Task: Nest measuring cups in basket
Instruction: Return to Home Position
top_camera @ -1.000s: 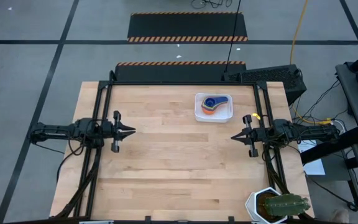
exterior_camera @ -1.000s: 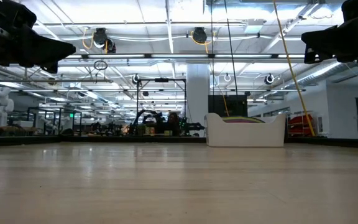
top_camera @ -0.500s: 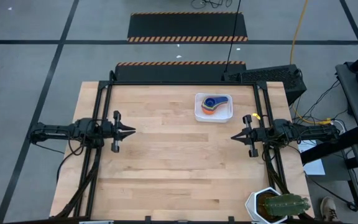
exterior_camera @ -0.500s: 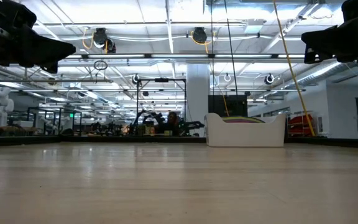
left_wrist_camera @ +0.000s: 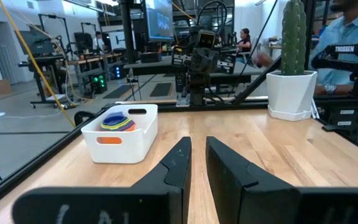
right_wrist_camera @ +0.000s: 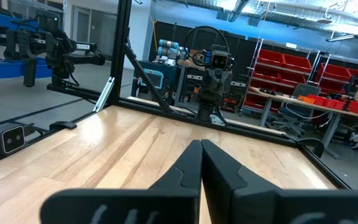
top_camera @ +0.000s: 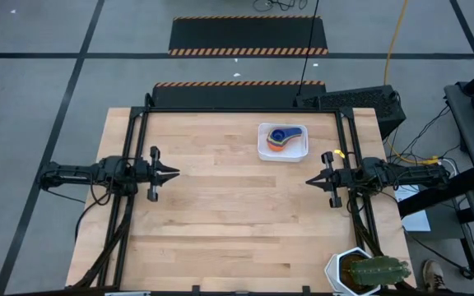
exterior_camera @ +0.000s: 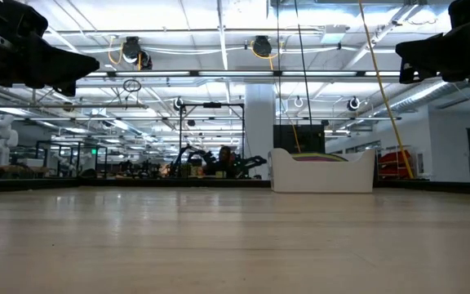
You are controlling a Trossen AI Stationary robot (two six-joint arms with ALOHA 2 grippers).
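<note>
Left end effector (top_camera: 174,173), dark and two-fingered, hangs over the left side of the light wooden desk (top_camera: 220,230), its fingers parted by only a narrow gap with nothing between them. The right end effector (top_camera: 309,181) faces it from the right side, fingers pressed together and likewise empty. Both are well apart from the task's things. A white pot holding a green cactus (top_camera: 375,270) stands at the desk corner on the right arm's side. The small white rectangular plastic basket (top_camera: 283,157) sits near the desk edge farthest from the low camera, right of centre and nearer the right arm. The nested plastic measuring cups (top_camera: 279,137) lie inside it, a blue one uppermost over orange, with yellow and purple rims showing in the left wrist view. Nesting appears complete, so the remaining hazards are judged slight. The stack tops out near the basket's rim, and whether every cup is fully seated cannot be told; a loose cup could ride up or tip if the desk were jolted. A sweep of the right arm toward that edge could knock the light basket.
</note>
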